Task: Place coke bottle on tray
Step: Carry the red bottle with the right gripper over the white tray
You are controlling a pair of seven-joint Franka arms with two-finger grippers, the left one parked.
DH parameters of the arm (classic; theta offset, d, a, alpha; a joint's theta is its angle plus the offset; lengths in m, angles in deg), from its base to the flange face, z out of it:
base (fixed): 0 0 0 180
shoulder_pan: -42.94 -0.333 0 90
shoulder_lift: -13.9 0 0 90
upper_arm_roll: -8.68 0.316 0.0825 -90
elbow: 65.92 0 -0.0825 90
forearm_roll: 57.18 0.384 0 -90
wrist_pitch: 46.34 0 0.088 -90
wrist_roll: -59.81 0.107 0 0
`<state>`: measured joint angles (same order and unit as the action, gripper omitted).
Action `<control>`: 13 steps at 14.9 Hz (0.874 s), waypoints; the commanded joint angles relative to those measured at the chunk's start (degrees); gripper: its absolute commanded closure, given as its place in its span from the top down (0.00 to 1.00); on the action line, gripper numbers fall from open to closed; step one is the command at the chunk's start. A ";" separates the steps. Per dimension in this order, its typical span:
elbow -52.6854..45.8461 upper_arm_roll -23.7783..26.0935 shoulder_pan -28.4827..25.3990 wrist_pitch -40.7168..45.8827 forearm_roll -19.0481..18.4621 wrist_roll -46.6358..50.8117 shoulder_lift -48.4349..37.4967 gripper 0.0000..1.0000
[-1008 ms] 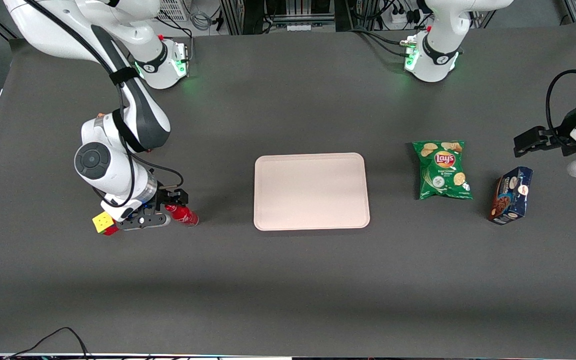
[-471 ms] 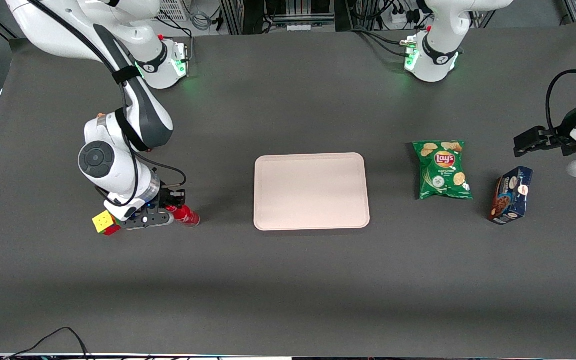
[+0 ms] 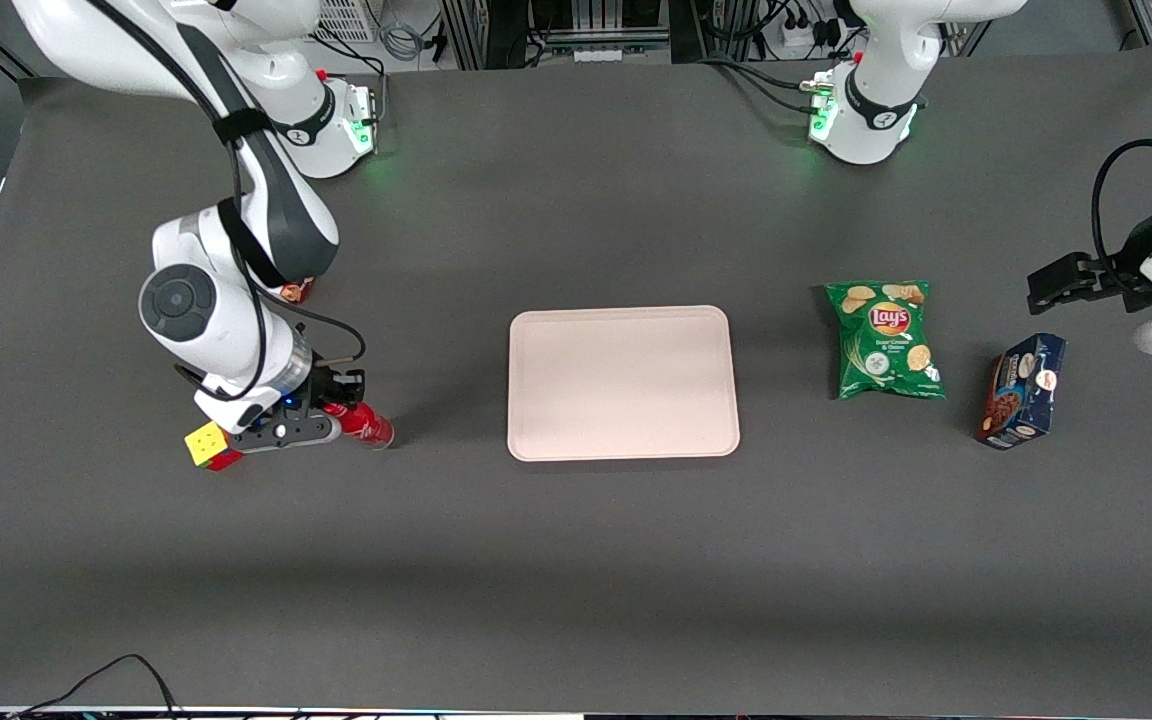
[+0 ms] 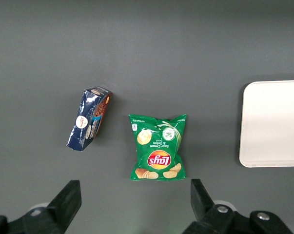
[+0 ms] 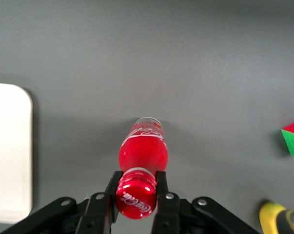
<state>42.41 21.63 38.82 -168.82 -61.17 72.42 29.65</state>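
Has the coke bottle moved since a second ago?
Barely: the coke bottle, clamped at its cap in the hand, tilted slightly, staying beside the Rubik's cube, off the tray.

White Coca-Cola script on the red cap and red body of the coke bottle [image 5: 142, 155] held at its neck in the pincer [image 5: 135, 187], "Lay's" logo on the green chip bag [image 3: 885, 339], lettering on the dark blue cookie box [image 3: 1022, 390] unreadable

White right arm [image 3: 226, 330] with dark grey joints, black cables; black gripper [image 5: 136, 187] shows silver screws.
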 commanded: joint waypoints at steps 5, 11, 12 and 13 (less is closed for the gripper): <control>-10.57 8.57 -0.45 16.65 -0.15 11.28 -6.52 0.00; -19.36 10.96 -11.60 16.93 -0.93 27.70 1.73 0.00; -21.03 10.78 -13.18 16.93 -1.20 30.08 3.92 0.00; -22.00 10.69 -14.68 16.93 -2.77 31.59 5.86 0.00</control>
<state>27.52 32.79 28.49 -153.21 -61.20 97.88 28.04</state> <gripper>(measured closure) 0.683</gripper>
